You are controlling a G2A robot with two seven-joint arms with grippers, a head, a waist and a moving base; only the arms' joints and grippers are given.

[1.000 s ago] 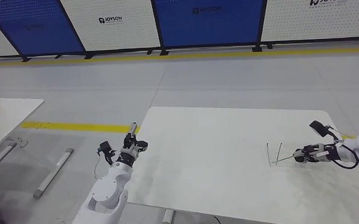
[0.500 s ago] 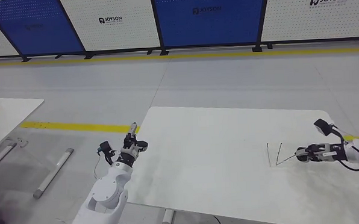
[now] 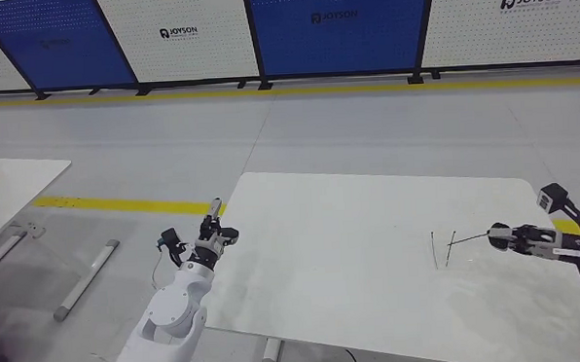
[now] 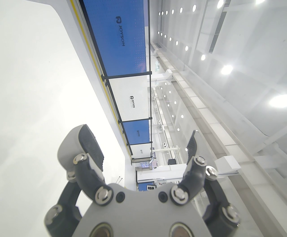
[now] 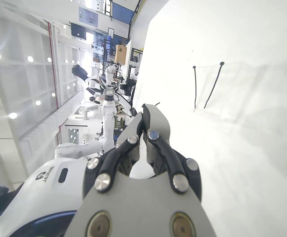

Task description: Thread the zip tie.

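Two black zip ties (image 5: 195,87) (image 5: 213,85) lie side by side on a clear plastic bag (image 5: 237,89) near the white table's right end, and appear in the top view as two thin lines (image 3: 434,250). To their right, my right gripper (image 3: 492,235) (image 5: 143,108) is shut on a third zip tie (image 3: 468,238), which sticks out toward the other two. Its dark tip (image 5: 157,103) peeks past the fingers. My left gripper (image 3: 214,213) (image 4: 143,143) is open at the table's left edge, holding nothing.
The white table (image 3: 351,246) has bare surface between the two arms. Beyond it is grey floor with a yellow line, and blue and white panels stand along the back. Another white table (image 3: 17,183) stands at the far left.
My right gripper has drawn back to the right and slightly farther from the table's front, carrying the held zip tie away from the two on the bag. The left arm has not moved.
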